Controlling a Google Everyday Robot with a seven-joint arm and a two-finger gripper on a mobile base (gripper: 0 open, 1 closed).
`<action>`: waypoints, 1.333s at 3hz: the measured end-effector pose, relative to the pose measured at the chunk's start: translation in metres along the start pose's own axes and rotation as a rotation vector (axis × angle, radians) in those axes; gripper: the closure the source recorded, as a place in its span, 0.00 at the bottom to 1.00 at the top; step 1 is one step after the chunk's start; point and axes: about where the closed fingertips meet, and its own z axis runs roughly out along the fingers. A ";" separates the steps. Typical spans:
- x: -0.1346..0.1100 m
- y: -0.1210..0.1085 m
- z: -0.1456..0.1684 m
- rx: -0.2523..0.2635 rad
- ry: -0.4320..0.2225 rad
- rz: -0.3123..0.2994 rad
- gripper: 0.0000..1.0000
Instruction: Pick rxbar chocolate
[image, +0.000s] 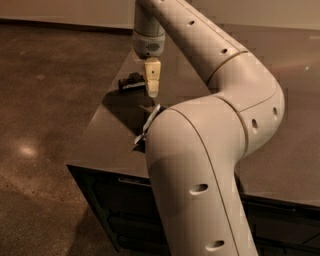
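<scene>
The rxbar chocolate (131, 81) is a small flat black bar with a white band. It lies on the dark table (100, 142) near the table's far left edge. My gripper (152, 91) points straight down, just right of the bar and a little above the tabletop, its tip close to the bar's right end. The gripper holds nothing that I can see. My arm's large white elbow fills the foreground.
A dark-blue chip bag (146, 131) with white print lies on the table in front of the gripper, mostly hidden behind my arm. The table's left edge drops to a brown polished floor (40, 125). Dark drawers sit under the table front.
</scene>
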 end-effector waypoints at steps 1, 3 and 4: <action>-0.006 -0.003 0.010 -0.018 0.006 -0.006 0.00; -0.015 -0.011 0.025 -0.039 0.003 0.003 0.22; -0.017 -0.013 0.028 -0.045 -0.001 0.012 0.45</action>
